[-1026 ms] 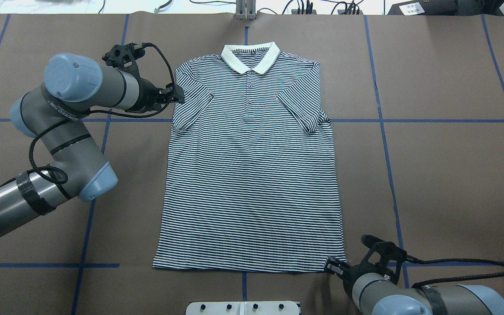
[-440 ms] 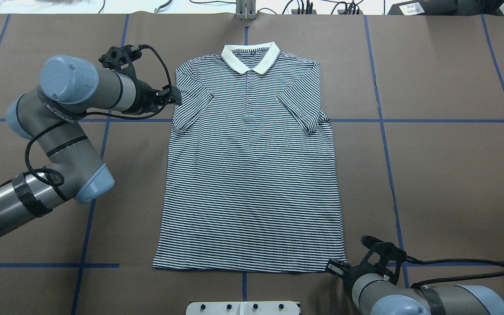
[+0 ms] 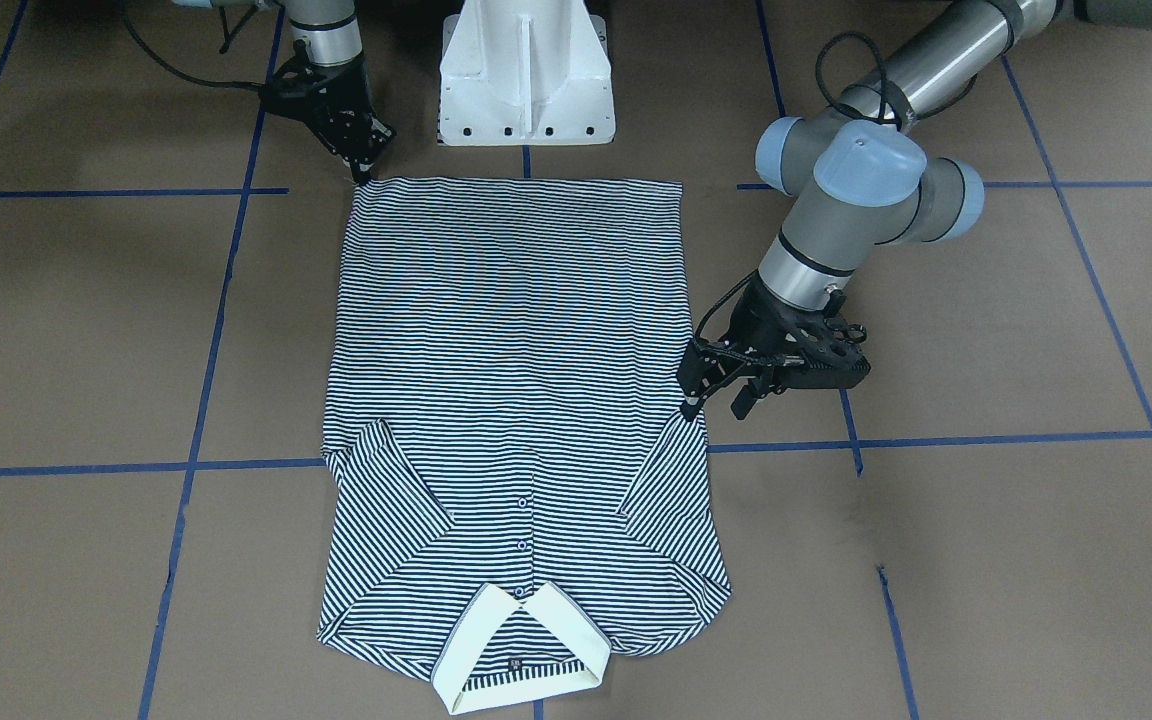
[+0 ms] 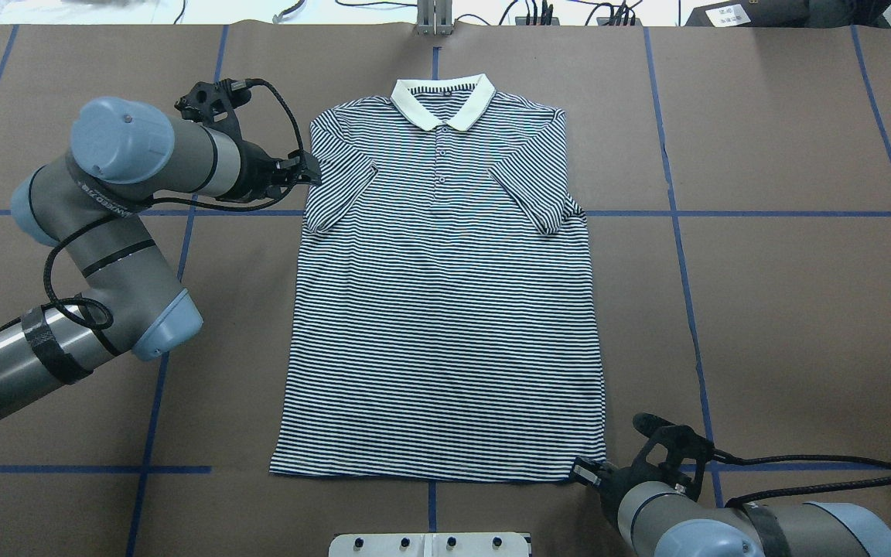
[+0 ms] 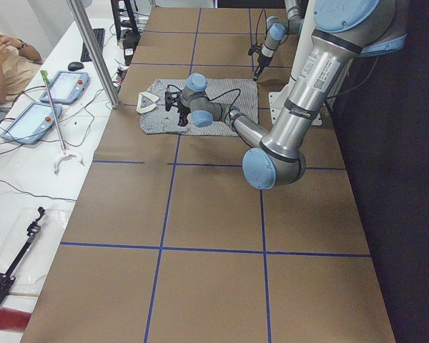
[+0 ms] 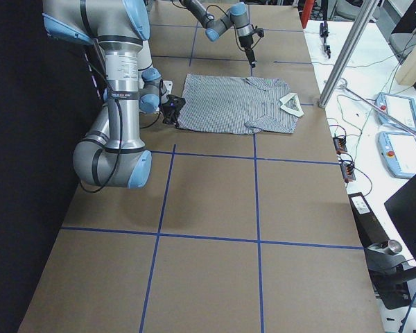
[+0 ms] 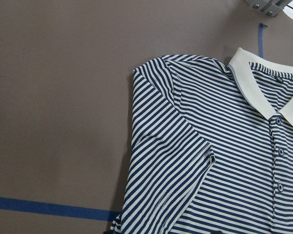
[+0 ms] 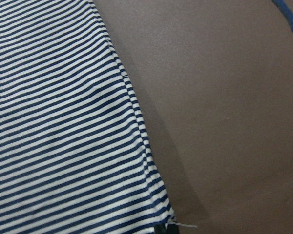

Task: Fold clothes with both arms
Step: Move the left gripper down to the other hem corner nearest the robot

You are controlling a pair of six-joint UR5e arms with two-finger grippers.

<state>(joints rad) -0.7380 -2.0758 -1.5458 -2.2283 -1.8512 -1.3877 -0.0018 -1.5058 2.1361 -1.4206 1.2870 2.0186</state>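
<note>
Shirt (image 4: 445,309) sleeve edge — beside left tool (image 4: 312,172).

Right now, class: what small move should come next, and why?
Probably move the left gripper toward the other hem corner of the polo shirt: its jaws stand open beside the sleeve, the right gripper sits at one hem corner, and the shirt lies flat.

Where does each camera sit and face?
Front-facing: across the table, facing the robot; white pedestal base on top, left tool view-right.
Overhead: behind the robot, looking down on the navy-and-white striped polo shirt; grey left arm and right arm enter.
Exterior left: table end; left arm near.
Exterior right: opposite end; right arm near.
Left wrist: sleeve, cream collar; no arm.
Right wrist: hem corner.
All share the shirt.
</note>
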